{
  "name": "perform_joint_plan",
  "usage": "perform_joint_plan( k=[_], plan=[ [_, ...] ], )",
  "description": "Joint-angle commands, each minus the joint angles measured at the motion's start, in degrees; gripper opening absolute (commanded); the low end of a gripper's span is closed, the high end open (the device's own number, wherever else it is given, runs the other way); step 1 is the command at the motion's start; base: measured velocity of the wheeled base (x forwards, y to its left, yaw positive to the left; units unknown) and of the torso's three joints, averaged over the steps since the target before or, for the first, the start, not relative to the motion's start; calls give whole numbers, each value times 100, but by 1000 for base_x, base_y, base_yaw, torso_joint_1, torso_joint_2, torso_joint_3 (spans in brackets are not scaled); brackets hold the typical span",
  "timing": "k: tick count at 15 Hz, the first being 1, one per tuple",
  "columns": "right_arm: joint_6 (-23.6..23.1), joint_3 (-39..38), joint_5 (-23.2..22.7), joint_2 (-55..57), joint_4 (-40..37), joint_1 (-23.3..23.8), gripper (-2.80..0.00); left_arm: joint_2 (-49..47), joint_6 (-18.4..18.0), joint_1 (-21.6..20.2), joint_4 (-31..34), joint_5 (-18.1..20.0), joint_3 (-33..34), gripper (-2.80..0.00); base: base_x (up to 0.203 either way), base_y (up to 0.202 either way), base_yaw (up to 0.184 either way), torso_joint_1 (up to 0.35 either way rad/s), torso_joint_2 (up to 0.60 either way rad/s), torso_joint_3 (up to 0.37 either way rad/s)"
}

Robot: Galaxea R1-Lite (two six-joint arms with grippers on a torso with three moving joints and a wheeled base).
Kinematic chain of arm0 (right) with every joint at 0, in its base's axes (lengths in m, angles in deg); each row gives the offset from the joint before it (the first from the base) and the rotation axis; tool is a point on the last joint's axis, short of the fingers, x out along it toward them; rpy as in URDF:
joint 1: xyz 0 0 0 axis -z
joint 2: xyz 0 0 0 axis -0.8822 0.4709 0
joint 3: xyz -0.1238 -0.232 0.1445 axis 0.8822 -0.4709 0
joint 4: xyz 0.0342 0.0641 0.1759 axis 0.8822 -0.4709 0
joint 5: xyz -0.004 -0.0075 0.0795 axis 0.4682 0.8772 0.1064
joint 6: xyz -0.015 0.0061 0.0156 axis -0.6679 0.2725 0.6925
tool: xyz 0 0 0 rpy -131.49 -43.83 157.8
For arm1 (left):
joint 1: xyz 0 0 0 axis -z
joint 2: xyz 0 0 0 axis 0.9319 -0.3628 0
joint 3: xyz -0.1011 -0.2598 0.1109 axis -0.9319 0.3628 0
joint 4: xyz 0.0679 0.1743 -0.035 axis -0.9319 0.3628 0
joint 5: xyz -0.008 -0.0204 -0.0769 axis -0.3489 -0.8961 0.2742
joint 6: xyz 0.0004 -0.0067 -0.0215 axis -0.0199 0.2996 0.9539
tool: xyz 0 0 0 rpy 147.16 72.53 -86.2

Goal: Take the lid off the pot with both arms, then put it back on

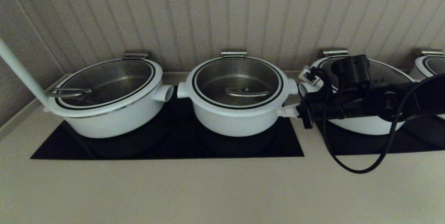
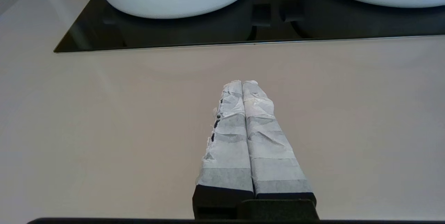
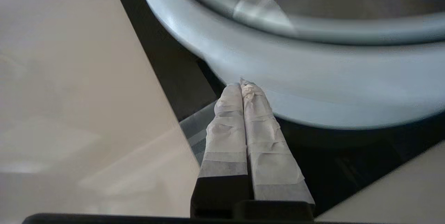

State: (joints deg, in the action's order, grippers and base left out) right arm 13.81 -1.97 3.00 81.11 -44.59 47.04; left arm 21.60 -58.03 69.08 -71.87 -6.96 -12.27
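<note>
The pot is the small deep white one on the right half of the black cooktop, with stub handles on both sides. The lid sits on it, its curved steel bar handle near the front. My right gripper reaches in from the right, shut and empty, its taped tips at the pot's right wall just under the rim. In the right wrist view the gripper is up against the white wall of the pot. My left gripper is shut and empty, over the bare counter in front of the cooktop, out of the head view.
A wider white pot with a lid stands to the left, beside a white pole. Another wide pot sits behind my right arm, and a further one is at the far right. A black cable loops down over the beige counter.
</note>
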Motion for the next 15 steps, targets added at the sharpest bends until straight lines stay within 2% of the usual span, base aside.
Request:
perform_joint_plan(
  k=[1, 7, 10, 11, 12, 15],
  plan=[
    [-8, -185, -39, -248, 14, 21, -280, 1, 0, 0, 1, 0, 0, -280, 0, 0, 0, 0, 0, 0],
    [33, -629, -39, -984, -17, 115, -280, 1, 0, 0, 1, 0, 0, -280, 0, 0, 0, 0, 0, 0],
    [225, -932, -16, -1575, -19, 132, -280, 1, 0, 0, 1, 1, 0, -280, 0, 0, 0, 0, 0, 0],
    [283, -947, 135, -1762, -13, 133, -280, 1, 0, 0, 1, 8, 0, -280, 0, 0, 0, 0, 0, 0],
    [308, -939, 478, -1909, -4, 134, -280, 1, 0, 0, 1, 0, 0, -280, 0, 0, 0, 0, 0, 0],
    [320, -909, 1847, -2465, 51, 134, -280, 1, 0, 0, 1, 7, 0, -280, 0, 0, 0, 0, 0, 0]
  ],
)
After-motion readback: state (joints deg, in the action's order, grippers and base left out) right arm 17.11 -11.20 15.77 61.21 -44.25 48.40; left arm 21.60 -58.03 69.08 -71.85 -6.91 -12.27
